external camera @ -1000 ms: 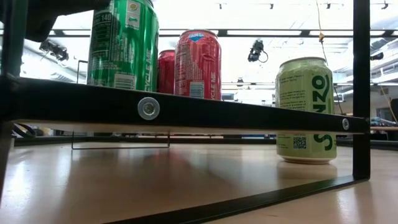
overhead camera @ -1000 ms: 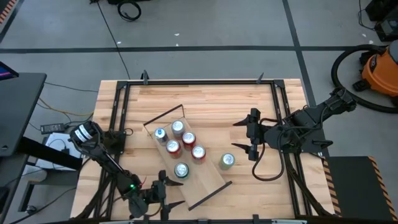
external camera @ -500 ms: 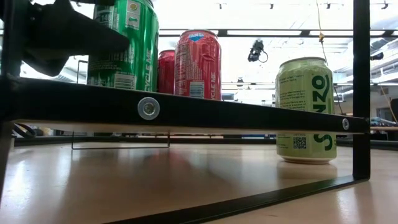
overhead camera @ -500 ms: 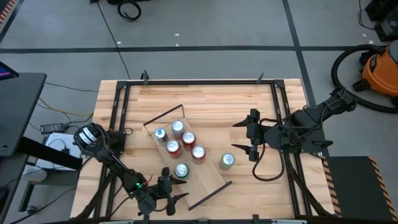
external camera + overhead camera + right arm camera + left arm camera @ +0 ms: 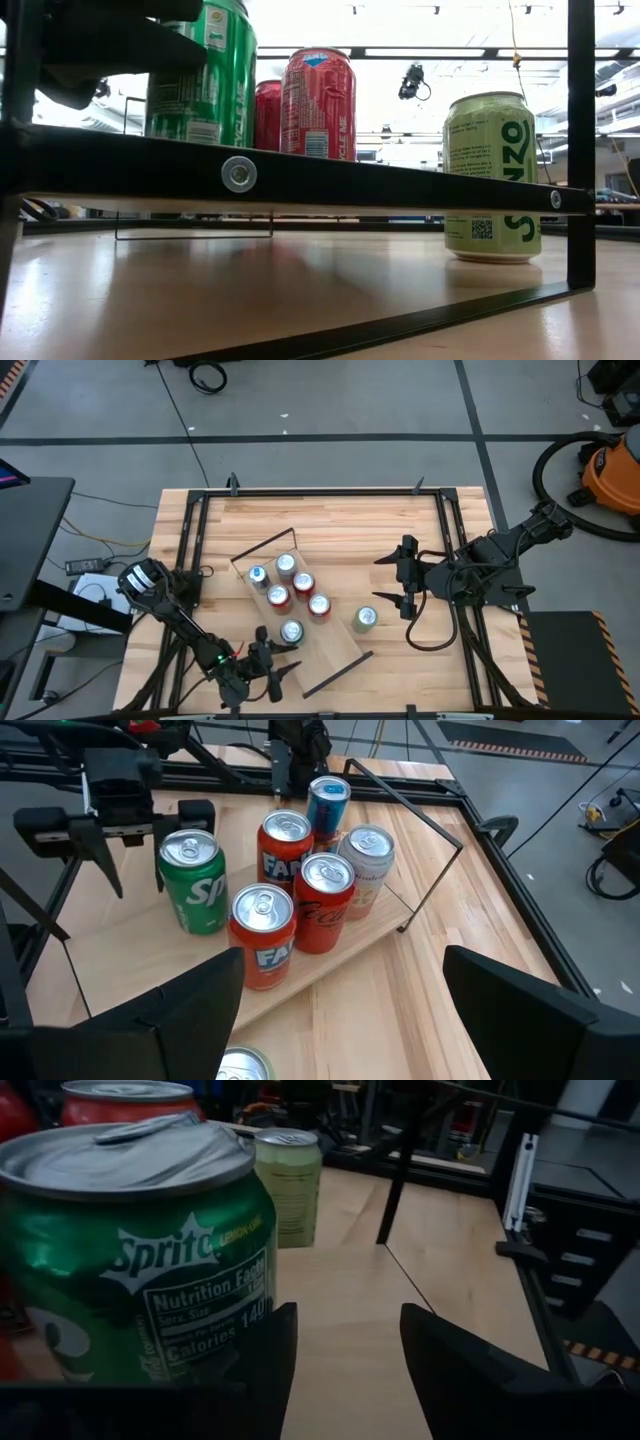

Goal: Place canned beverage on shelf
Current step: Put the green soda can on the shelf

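Change: left gripper (image 5: 268,669) moved closer to green can (image 5: 291,632), fingers apart, empty | green can on shelf (image 5: 335,650), 6 o'clock end | right gripper (image 5: 405,579) waits at 3 o'clock, fingers apart | pale can (image 5: 365,619) on table, next

Grey floor (image 5: 330,400) crossed by dark lines fills the upper frame. An orange vacuum (image 5: 612,472) sits at upper right, a black cable coil (image 5: 208,375) at top.
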Robot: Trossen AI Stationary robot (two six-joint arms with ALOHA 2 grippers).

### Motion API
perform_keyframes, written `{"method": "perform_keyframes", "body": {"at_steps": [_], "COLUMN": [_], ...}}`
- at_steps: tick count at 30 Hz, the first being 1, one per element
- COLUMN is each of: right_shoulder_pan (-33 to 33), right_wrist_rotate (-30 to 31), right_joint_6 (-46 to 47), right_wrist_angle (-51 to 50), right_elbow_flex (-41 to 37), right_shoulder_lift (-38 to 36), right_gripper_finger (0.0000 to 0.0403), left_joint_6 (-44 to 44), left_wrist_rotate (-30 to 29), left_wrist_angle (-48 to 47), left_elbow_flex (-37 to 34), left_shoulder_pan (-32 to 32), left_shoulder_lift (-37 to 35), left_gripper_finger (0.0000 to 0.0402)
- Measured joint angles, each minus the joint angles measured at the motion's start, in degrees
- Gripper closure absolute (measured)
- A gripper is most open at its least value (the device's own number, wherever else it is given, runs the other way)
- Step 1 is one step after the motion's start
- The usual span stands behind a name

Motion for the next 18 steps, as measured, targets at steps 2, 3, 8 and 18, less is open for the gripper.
{"method": "perform_keyframes", "body": {"at_steps": [2, 3, 8, 18], "right_shoulder_pan": [0.00, 0.00, 0.00, 0.00], "right_wrist_rotate": [0.00, 0.00, 0.00, 0.00], "right_joint_6": [0.04, 0.04, 0.04, 0.04], "right_wrist_angle": [0.00, 0.00, 0.00, 0.00], "right_elbow_flex": [0.00, 0.00, 0.00, 0.00], "right_shoulder_lift": [0.00, 0.00, 0.00, 0.00], "right_gripper_finger": [0.0051, 0.0051, 0.0051, 0.0051], "left_joint_6": [-0.53, -0.57, -0.71, -1.46], "left_wrist_rotate": [-0.72, -1.22, -3.41, -3.78], "left_wrist_angle": [0.01, -0.01, -0.05, -0.52], "left_elbow_flex": [0.00, 0.00, 0.00, 0.00], "left_shoulder_pan": [0.01, 0.01, -0.01, 0.68], "left_shoulder_lift": [0.00, 0.00, 0.00, 0.00], "left_gripper_finger": [0.0214, 0.0214, 0.0215, 0.0215]}}
